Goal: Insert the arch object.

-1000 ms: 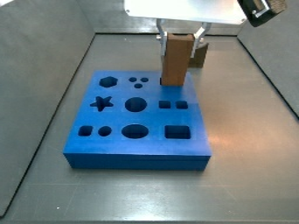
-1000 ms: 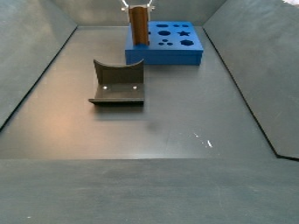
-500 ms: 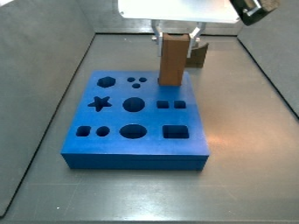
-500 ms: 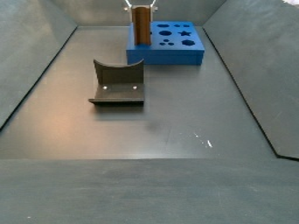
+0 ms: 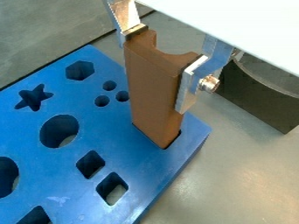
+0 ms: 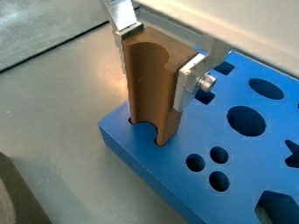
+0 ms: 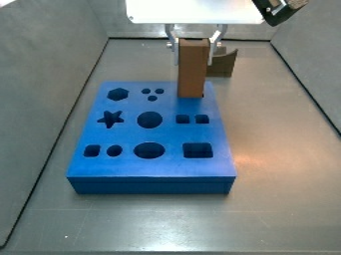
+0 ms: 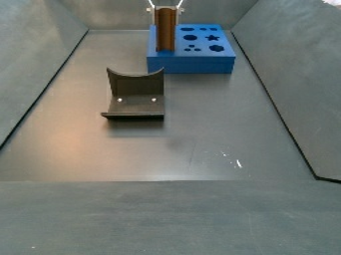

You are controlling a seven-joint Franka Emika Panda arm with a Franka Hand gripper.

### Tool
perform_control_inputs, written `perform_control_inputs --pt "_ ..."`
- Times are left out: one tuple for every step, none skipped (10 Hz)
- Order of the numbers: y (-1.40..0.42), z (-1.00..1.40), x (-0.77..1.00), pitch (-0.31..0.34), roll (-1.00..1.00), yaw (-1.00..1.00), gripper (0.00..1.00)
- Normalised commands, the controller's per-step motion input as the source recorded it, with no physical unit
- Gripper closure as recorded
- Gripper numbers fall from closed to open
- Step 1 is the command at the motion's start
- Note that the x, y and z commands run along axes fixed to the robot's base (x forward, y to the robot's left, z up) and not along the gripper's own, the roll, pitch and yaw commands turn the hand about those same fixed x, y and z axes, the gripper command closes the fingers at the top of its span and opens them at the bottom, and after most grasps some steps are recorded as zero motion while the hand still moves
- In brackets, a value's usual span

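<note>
In a side view, the fixture point(image 8: 135, 96), a dark bracket with a curved notch, stands nearest on the grey floor point(image 8: 173, 149), well apart from the blue board point(image 8: 202, 50) at the far end. It sits where it did a second ago.

The arch object point(image 8: 166, 28), a tall brown block, stands upright at the board's near corner. In a side view it point(image 7: 192, 68) rises from the board's point(image 7: 154, 134) far edge, beyond the star, circle and square cutouts. Since a second ago it has shifted slightly along that edge.

The gripper point(image 5: 163, 50) holds it from above. In both wrist views the silver fingers point(image 5: 191, 84) press flat on opposite faces of the block point(image 5: 155, 92), clamped on it. A wrist view shows a curved groove running down one face of the block point(image 6: 152, 87), its lower end at the corner of the board point(image 6: 222, 153). That end has entered a hole.
</note>
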Motion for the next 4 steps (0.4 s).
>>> perform_control_inputs --pt "-0.05 -0.24 0.03 -0.003 0.07 0.00 1.00" --pt "0.00 -0.17 0.00 0.000 0.00 -0.01 1.00" --pt "0.00 -0.10 0.00 -0.034 0.00 0.00 1.00" --pt "-0.01 -0.03 0.00 -0.043 0.00 0.00 1.00"
